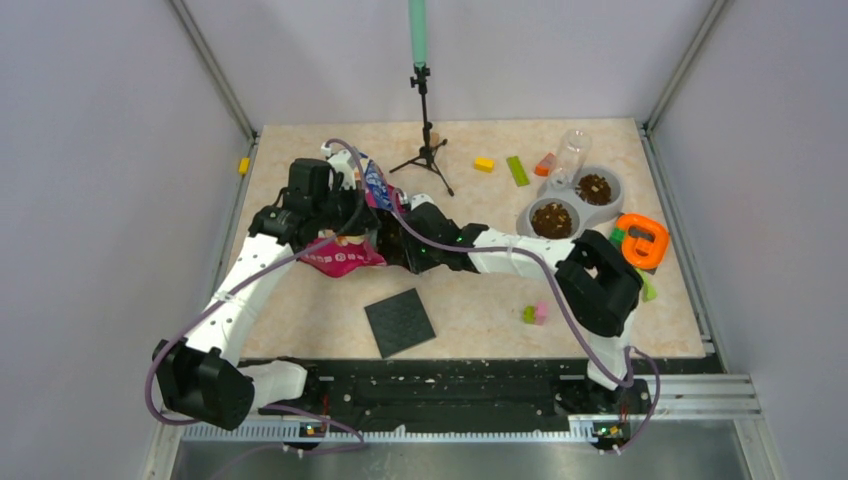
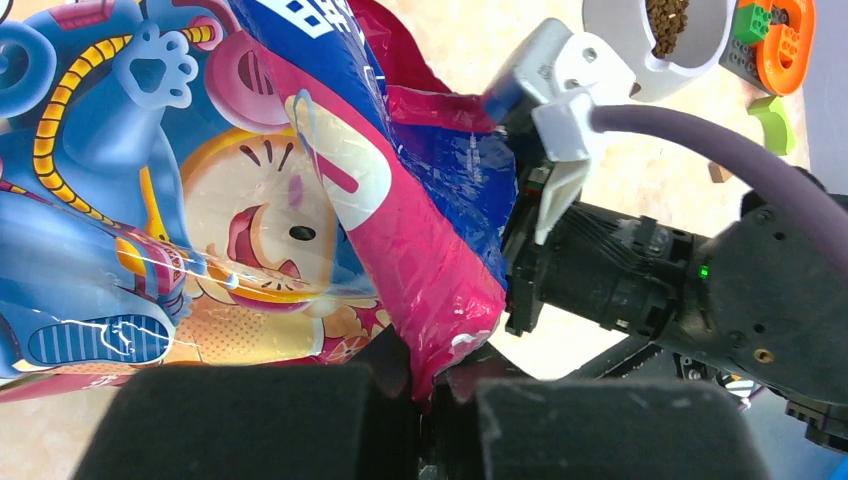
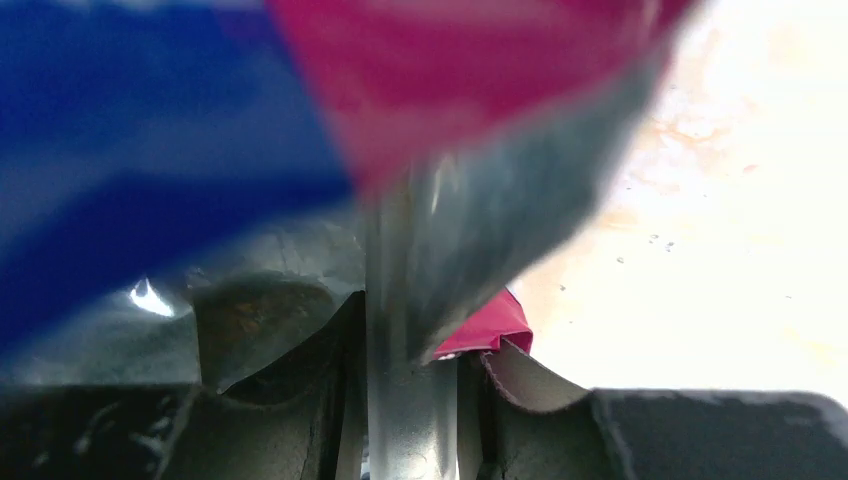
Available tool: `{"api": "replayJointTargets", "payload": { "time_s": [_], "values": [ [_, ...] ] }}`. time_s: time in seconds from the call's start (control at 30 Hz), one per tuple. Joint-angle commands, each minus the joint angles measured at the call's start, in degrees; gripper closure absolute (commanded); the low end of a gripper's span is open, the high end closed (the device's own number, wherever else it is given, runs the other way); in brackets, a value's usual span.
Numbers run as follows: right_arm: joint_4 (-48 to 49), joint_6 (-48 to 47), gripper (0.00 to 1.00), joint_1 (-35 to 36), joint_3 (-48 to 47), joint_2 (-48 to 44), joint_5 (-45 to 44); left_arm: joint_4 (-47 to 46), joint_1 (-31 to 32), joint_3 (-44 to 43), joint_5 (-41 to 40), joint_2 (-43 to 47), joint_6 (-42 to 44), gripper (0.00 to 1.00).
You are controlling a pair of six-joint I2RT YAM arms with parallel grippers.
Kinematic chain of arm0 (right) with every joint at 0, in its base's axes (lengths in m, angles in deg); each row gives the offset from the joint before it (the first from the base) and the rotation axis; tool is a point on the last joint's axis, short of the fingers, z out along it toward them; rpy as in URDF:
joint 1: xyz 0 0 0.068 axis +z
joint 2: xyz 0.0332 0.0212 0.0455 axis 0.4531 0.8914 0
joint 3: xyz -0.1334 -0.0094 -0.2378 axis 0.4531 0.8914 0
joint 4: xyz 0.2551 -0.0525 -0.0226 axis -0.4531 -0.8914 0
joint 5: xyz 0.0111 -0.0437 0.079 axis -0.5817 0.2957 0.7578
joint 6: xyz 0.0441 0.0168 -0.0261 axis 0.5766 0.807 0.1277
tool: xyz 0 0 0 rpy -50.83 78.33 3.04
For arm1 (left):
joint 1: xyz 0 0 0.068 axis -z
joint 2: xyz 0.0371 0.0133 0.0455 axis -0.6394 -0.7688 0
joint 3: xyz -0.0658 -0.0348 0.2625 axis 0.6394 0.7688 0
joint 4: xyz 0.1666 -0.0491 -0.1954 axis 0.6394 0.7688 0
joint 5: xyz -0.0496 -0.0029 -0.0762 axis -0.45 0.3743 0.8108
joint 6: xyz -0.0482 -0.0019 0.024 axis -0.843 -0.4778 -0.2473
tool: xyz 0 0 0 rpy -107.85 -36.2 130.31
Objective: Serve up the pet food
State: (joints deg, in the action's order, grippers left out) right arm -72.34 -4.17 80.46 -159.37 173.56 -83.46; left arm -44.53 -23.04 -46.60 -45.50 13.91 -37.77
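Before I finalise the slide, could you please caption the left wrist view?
Left fingers pinch the edge of the cartoon-printed pet food bag; right arm and a bowl of kibble beyond.

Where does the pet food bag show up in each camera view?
Top external: bag left of centre, pink and blue, mid-depth.
Left wrist: bag fills the left and middle, pink edge pinched in the left hand.
Right wrist: bag blurred across the top, silvery lining clamped in the right hand.
Shared landmark: the beige tabletop, seen in all three.
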Motion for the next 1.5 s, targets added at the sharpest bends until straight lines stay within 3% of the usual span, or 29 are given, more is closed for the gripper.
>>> {"api": "replayJointTargets", "payload": {
  "time_s": [0.0, 0.33, 0.77, 1.47],
  "values": [
    [7.56, -2.61, 1.0, 0.3, 2.25, -6.01, -4.69, -4.77, 1.11, -2.18, 6.95, 2.39, -1.01, 1.0],
    [5.52, -4.92, 1.0, 1.28, 4.77, -9.86, -4.15, -4.63, 1.04, -3.03, 7.09, 1.23, -1.18, 1.0],
    [0.59, -11.87, 1.0, 7.32, 5.63, -13.12, -9.73, -5.9, 1.04, -3.44, 7.76, -0.11, -2.04, 1.0],
    [-4.52, -11.17, 1.0, 8.3, 14.03, -24.39, -13.65, -5.04, 0.98, -4.43, 7.05, -0.68, -1.05, 1.0]
  ]
}}
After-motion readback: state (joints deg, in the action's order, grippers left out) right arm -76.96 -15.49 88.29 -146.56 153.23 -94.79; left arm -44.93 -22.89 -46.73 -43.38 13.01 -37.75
